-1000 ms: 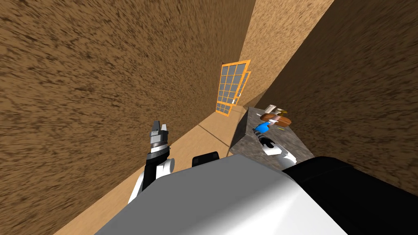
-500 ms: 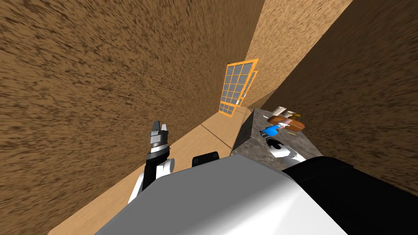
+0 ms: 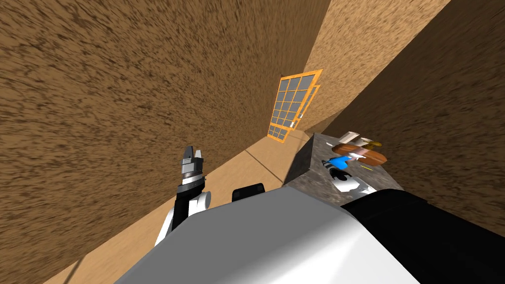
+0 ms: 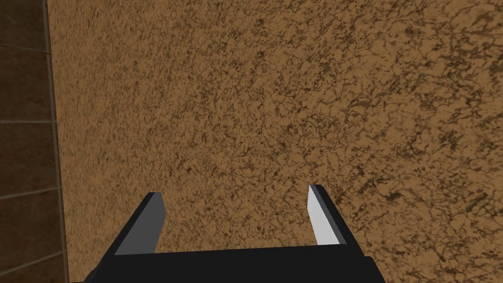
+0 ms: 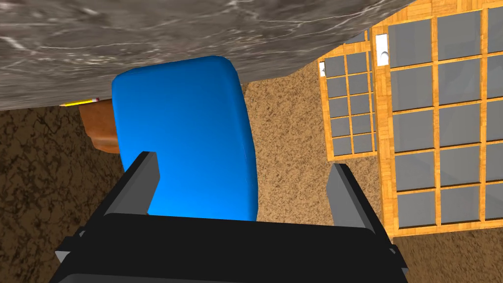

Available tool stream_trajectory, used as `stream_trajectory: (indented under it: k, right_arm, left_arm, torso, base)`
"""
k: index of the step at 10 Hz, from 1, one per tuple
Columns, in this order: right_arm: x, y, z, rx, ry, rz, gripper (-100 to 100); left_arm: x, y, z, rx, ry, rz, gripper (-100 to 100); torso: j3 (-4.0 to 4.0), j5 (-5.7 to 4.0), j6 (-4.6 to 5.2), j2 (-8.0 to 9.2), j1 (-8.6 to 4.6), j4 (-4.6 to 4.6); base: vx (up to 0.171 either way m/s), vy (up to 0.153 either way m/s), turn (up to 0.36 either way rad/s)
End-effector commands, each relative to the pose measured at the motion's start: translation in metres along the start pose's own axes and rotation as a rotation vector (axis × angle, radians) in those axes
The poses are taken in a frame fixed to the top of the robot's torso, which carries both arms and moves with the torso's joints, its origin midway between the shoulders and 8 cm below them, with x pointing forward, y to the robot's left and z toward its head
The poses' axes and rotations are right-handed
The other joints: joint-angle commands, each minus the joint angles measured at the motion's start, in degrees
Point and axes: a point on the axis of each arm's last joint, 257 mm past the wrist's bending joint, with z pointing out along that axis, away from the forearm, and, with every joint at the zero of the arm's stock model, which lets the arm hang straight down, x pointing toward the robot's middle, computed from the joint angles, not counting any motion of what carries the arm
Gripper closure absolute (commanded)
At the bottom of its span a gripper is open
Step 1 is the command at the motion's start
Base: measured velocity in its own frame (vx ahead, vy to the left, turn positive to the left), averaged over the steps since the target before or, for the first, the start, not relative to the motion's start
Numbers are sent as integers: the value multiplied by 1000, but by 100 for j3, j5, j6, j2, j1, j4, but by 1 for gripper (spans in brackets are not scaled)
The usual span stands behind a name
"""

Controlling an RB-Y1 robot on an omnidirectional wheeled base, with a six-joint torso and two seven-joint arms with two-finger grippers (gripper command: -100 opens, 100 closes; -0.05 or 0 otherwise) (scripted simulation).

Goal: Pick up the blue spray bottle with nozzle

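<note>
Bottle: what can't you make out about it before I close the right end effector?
- Right wrist view: bottle's near end is hidden behind right end effector's dark body, so nozzle's place is unknown.
- Right wrist view: one finger overlaps bottle; contact unclear.
- Head view: bottle too small to tell if it stands or lies on counter.

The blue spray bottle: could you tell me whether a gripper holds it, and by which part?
Nothing is held: the right gripper stands open around the blue spray bottle, clear of one finger. The left gripper is open too.
</note>
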Motion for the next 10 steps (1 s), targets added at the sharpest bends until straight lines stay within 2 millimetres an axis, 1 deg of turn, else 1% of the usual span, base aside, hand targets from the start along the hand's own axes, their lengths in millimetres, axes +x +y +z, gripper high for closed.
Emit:
stream_trajectory:
  k: [1,2,3,4,5,6,7,8,9,10]
  right_arm:
    - [1,-11,3,27,4,-4,-100]
    - [-17,-32,5,79,-12,-26,-100]
    - [-12,-48,2,110,-1,-25,-100]
    - [-29,-68,2,162,-15,-44,-100]
    - [-26,-76,0,178,-10,-43,-100]
    - [-40,-102,-3,242,-17,-58,-100]
    - [-40,-102,-3,242,-17,-58,-100]
    - [-56,-116,-5,281,-31,-72,-100]
    - [-67,-140,-12,342,-35,-81,-100]
    - [-77,-113,-4,285,-55,-91,-100]
  left_arm:
    - [0,0,0,0,0,0,0]
    - [0,0,0,0,0,0,0]
    - [0,0,0,0,0,0,0]
    - [0,0,0,0,0,0,0]
    - [0,0,0,0,0,0,0]
    - [0,0,0,0,0,0,0]
    - [0,0,0,0,0,0,0]
    - [0,0,0,0,0,0,0]
    - [0,0,0,0,0,0,0]
    - [0,0,0,0,0,0,0]
  torso:
    - [0,0,0,0,0,0]
    - [4,-3,2,7,-8,1]
    - [3,0,-5,4,-5,1]
    - [3,-2,1,5,-6,1]
    - [2,0,-2,2,-2,1]
    - [1,-2,0,2,-3,0]
    - [1,1,-2,2,-1,1]
    - [2,-1,1,3,-2,1]
    - [1,-1,-2,1,-1,0]
    - [1,2,-1,0,4,0]
  base:
    - [4,18,-39]
    - [16,33,199]
    - [21,28,117]
    - [28,40,150]
    - [26,34,90]
    - [27,40,160]
    - [23,33,83]
    - [28,40,154]
    - [40,48,224]
    - [30,30,65]
